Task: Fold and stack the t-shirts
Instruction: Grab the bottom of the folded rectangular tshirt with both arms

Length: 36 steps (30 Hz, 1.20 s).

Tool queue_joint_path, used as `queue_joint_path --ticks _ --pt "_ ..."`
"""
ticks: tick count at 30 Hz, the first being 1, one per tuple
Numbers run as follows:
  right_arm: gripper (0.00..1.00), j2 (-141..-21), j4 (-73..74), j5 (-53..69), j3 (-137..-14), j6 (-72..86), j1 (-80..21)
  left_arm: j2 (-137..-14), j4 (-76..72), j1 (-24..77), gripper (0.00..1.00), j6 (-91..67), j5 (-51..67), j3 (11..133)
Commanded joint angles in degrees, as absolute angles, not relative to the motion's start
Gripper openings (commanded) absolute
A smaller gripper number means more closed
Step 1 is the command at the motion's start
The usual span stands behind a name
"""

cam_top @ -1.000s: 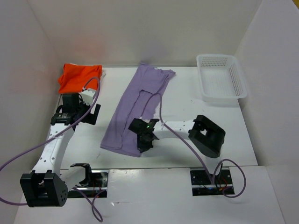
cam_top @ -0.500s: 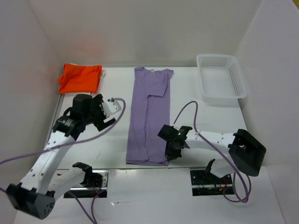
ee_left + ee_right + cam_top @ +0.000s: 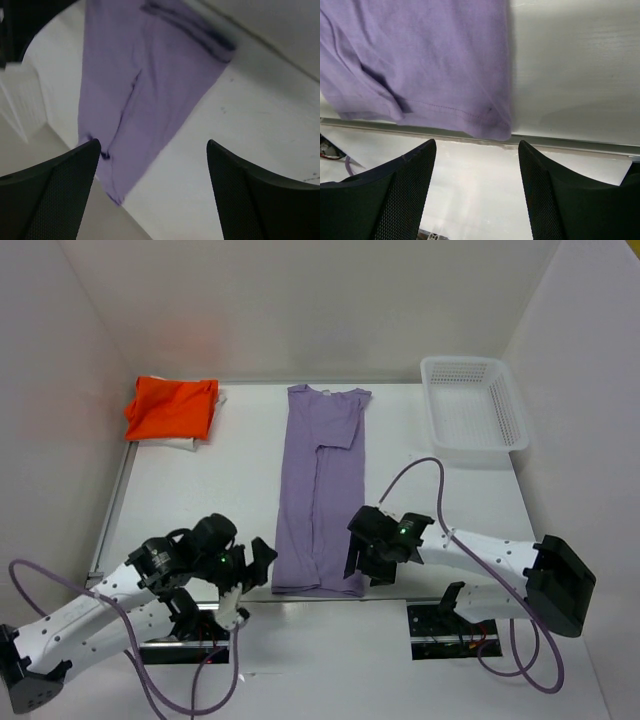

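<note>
The lavender t-shirt (image 3: 320,490) lies flat in a long narrow strip down the middle of the table, its hem at the near edge. The orange t-shirt (image 3: 170,407) sits folded at the back left, with a pale cloth edge (image 3: 183,444) showing beneath it. My left gripper (image 3: 256,562) hovers open just left of the lavender hem corner; in its wrist view (image 3: 152,144) the lavender t-shirt (image 3: 150,75) stretches away ahead. My right gripper (image 3: 364,565) stands open at the hem's right corner, and its wrist view (image 3: 476,145) shows the lavender hem (image 3: 420,60) lying loose just beyond the fingertips.
A white perforated basket (image 3: 472,405) stands at the back right. White walls enclose the table on the left, back and right. A metal rail runs along the near edge (image 3: 570,142), with both arm bases and cables just in front of it.
My right gripper has opened and let go of the lavender hem after pulling the shirt straight. My left arm has swung from the back left to the near edge beside the hem.
</note>
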<state>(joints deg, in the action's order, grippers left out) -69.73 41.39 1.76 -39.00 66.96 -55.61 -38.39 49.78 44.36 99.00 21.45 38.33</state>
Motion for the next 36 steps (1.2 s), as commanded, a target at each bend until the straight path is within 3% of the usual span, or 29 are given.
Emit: queue_joint_path --ticks 1,8,13,20,27,31,32,33,36 --pt "0.72 -67.24 39.91 1.66 -38.77 68.2 -55.9 -38.66 51.42 50.52 0.91 111.88 25.84 34.19" --pt "0.72 -67.24 36.74 4.31 -36.12 68.73 -55.9 -49.82 40.7 57.56 0.91 111.88 27.33 30.59" --pt "0.72 -66.71 37.44 4.31 -35.07 68.73 -55.9 -60.98 38.41 59.33 0.74 111.88 24.52 30.67" --pt "0.72 -64.34 38.06 4.83 -33.31 69.78 -55.9 -66.09 38.23 59.85 0.7 110.66 20.92 30.68" --pt "0.72 -63.81 38.06 5.45 -32.26 69.79 -55.9 -75.84 32.08 59.85 0.61 98.02 19.78 34.01" --pt "0.72 -65.03 36.66 5.45 -31.73 69.26 -55.9 -75.23 30.76 59.85 0.4 98.61 21.88 32.52" --pt "0.72 -65.65 36.13 6.06 -31.73 69.26 -55.9 -75.23 30.07 59.85 0.13 98.61 21.88 31.74" --pt "0.72 -67.05 36.12 6.06 -31.73 69.26 -55.9 -75.23 29.36 59.85 0.09 98.61 21.88 31.73" --pt "0.72 -70.82 34.72 6.59 -32.42 68.12 -55.9 -74.01 29.36 59.85 0.09 98.09 23.2 31.03"
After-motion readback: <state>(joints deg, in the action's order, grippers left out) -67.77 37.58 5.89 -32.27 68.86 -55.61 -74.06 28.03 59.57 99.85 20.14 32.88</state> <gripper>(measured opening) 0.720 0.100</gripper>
